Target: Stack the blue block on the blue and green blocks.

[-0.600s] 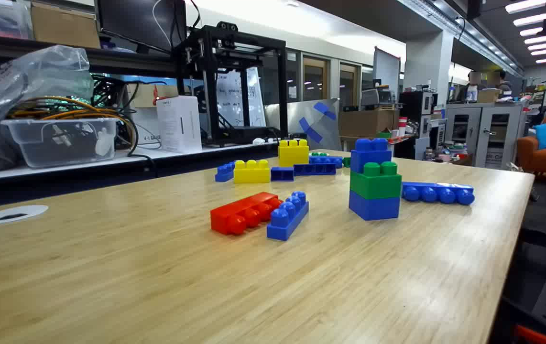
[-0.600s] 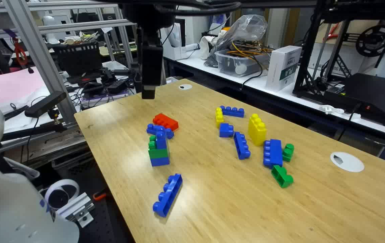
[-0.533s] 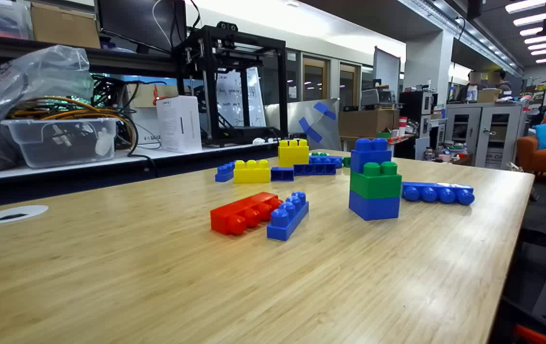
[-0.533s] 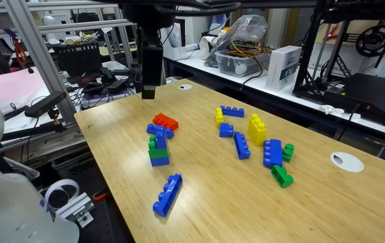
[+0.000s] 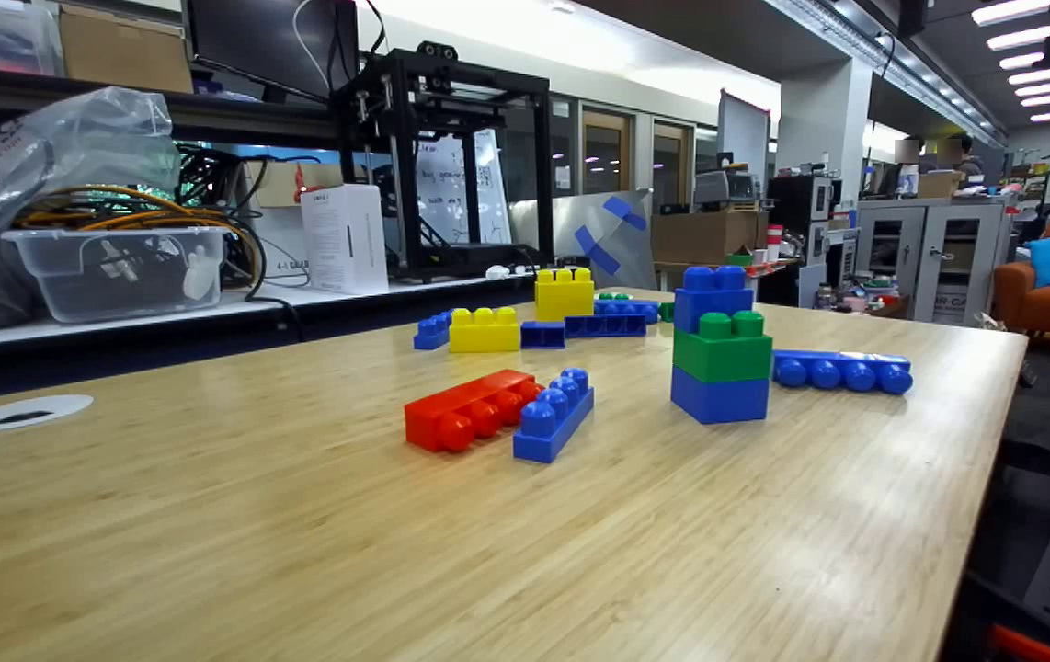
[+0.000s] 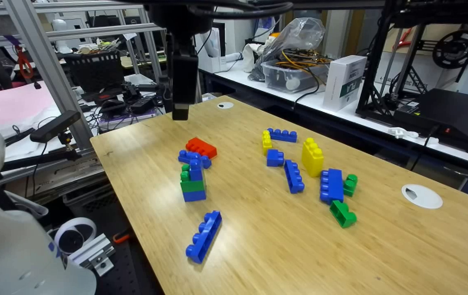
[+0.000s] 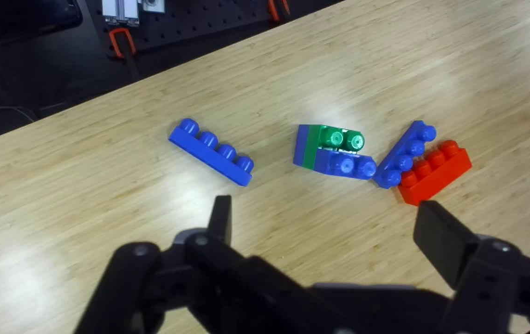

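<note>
While my gripper (image 7: 324, 208) hangs above the tabletop (image 7: 107, 185), jaws wide apart around nothing, the blue block (image 7: 344, 163) lies beyond that gap in the wrist view, its studs aligned roughly jaw to jaw. It sits upright atop the blue and green blocks (image 5: 723, 368); stacking, I judge, is complete. Behind, a clear bin (image 6: 273, 76) holds cables (image 6: 299, 61).

stacked blocks (image 5: 721, 357): glossy plastic | tabletop (image 5: 451, 542): smooth grained wood | fingers (image 7: 442, 241): matt

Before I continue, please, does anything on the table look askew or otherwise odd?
Slightly: the upper blue block covers only one side of the green block, leaving two green studs bare, so the stack looks lopsided.
</note>
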### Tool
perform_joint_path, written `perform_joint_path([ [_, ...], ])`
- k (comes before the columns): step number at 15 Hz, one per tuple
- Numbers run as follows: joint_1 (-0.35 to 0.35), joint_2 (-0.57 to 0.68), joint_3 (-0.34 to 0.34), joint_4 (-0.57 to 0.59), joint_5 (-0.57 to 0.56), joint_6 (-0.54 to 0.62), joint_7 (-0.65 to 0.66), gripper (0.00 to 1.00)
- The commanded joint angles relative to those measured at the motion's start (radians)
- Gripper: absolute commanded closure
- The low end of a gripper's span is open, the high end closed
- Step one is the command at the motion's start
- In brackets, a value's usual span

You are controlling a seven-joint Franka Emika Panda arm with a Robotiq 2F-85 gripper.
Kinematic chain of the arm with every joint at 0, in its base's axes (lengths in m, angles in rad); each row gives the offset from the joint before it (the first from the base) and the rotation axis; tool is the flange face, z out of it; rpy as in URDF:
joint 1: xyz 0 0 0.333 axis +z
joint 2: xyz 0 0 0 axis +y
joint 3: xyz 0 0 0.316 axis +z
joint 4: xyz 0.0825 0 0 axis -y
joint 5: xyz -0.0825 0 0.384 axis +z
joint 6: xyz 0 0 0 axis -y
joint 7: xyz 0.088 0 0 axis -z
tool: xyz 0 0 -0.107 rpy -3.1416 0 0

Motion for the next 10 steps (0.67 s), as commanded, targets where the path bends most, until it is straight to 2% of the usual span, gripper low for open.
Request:
perform_joint_path([
  [1, -0.036, 0.006, 0.027, 0.003, 0.014, -0.005, -0.016, 0.00],
  [6, -0.033, 0.011, 0.028, -0.002, 0.019, 0.000, -0.020, 0.00],
  [10, -0.024, 0.048, 0.066, -0.041, 0.049, 0.043, 0.010, 0.00],
])
